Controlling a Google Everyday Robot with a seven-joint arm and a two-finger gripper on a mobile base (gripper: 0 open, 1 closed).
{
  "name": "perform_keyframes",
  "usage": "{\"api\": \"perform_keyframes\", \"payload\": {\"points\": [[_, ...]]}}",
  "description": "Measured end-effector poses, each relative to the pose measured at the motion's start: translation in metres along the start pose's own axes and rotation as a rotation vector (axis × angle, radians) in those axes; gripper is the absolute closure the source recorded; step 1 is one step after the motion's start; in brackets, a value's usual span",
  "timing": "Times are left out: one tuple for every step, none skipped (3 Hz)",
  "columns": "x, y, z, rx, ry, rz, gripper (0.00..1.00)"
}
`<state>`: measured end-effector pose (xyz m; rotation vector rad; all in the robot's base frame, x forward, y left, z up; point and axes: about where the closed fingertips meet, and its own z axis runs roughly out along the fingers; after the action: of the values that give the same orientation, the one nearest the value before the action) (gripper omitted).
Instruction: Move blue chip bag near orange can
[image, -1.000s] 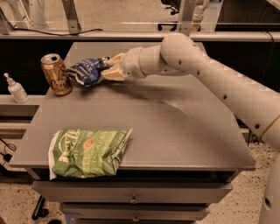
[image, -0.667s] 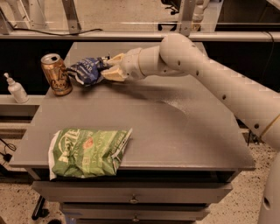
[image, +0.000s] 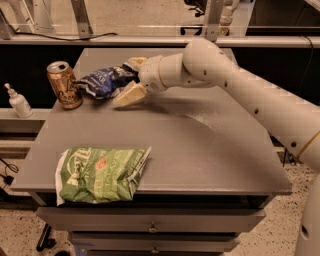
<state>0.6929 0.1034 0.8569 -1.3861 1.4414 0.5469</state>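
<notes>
table (image: 215, 150): plain grey
orange can (image: 63, 85): far left
blue chip bag (image: 102, 82): just right of can
gripper (image: 124, 82): open at bag's right end

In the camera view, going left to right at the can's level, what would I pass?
White pump bottle, orange can, blue chip bag, end effector open at the bag's right end, robot arm.
</notes>
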Motion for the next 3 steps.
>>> {"api": "perform_keyframes", "payload": {"points": [[-0.004,-0.008,-0.019,0.016,-0.011,0.007,0.00],[0.007,-0.031,-0.056,0.058,-0.002,0.041,0.00],[0.034,-0.065,-0.105,0.113,0.033,0.060,0.00]]}}
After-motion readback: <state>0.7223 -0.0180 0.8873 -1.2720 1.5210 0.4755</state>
